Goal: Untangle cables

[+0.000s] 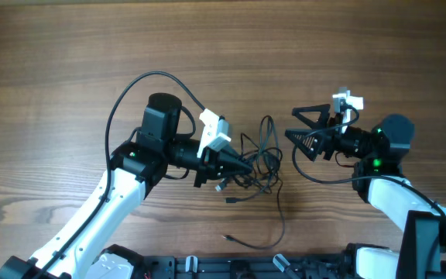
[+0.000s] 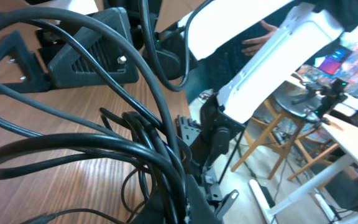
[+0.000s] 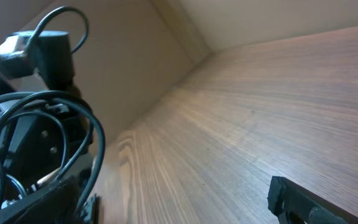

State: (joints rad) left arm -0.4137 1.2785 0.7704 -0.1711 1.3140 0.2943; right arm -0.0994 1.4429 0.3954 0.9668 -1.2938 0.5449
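**Lead:** What have you got?

**Spotter:** A matte, wood-grain table (image 1: pixel 68 46). Your left gripper (image 1: pixel 242 164) is clamped tight on the cables (image 1: pixel 260 159). The clump sits right at its tips and fans out ahead of them.

**Lead:** And the right gripper (image 1: pixel 289 122)?

**Spotter:** Spread wide with nothing in it. It is just short of the clump's outer loops, jaws facing them.

**Lead:** How do you do this pull well?

**Spotter:** My judgement: use the left as your anchor. Close the right on one outer loop only, never the knot, then draw away slowly. These are thin, glossy, limp black cords. They should slide over each other, but a yank will likely cinch them.

**Lead:** Any loose ends?

**Spotter:** One tail (image 1: pixel 283 221) trails from the clump back toward your base, curling round to the left gripper's side. It ends in a small plug (image 1: pixel 226 236), well apart from both grippers.
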